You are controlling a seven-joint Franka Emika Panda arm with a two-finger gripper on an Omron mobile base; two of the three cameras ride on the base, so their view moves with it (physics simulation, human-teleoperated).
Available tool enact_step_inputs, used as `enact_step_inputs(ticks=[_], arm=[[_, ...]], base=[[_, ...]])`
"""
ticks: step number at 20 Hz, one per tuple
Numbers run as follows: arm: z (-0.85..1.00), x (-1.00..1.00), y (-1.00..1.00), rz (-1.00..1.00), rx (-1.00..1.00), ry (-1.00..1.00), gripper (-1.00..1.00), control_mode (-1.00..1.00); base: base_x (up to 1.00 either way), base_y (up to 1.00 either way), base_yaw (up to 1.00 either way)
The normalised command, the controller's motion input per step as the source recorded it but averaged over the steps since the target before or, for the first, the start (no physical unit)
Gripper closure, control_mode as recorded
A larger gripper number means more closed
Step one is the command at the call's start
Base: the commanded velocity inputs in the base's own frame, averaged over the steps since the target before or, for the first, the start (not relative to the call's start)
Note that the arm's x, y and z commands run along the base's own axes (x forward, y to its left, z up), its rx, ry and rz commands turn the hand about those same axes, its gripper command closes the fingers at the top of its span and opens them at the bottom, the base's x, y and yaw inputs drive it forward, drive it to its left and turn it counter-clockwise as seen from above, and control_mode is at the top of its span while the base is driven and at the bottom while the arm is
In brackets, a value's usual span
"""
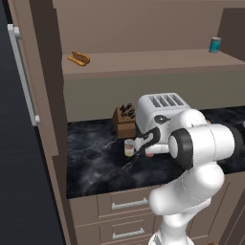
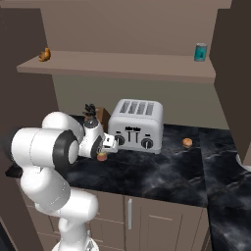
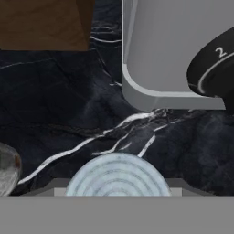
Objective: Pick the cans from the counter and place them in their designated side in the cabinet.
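Black marble counter, gripper low over red-orange can (beside toaster).

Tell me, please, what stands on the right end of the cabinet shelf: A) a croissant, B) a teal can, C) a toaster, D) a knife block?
B: the teal can stands at the shelf's right end, with the toaster and knife block down on the counter.

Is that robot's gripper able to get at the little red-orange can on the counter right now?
Probably yes: the gripper hangs right over the red-orange can, whose ridged pale top sits directly below it in the hand view, with nothing between. The toaster stands close behind.
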Motion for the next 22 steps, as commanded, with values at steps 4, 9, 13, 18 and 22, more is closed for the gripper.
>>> enact_step_inputs(ticks=[4, 9, 13, 18, 22], arm=[[-0.02, -0.02, 0.00, 0.00, 0.00, -0.01, 1.00, -1.00], [0.05, -0.11, -0.03, 0.00, 0.00, -0.03, 1.00, -1.00], [0.10, -0.11, -0.09, 0.00, 0.01, -0.03, 1.00, -1.00], [0.17, -0.14, -0.18, 0.00, 0.00, -0.03, 1.00, -1.00], [0.26, -0.16, -0.17, 0.00, 0.01, 0.00, 1.00, -1.00]], base=[[0.00, 0.00, 0.00], [0.00, 0.00, 0.00], [0.00, 0.00, 0.00], [0.00, 0.00, 0.00], [0.00, 0.00, 0.00]])
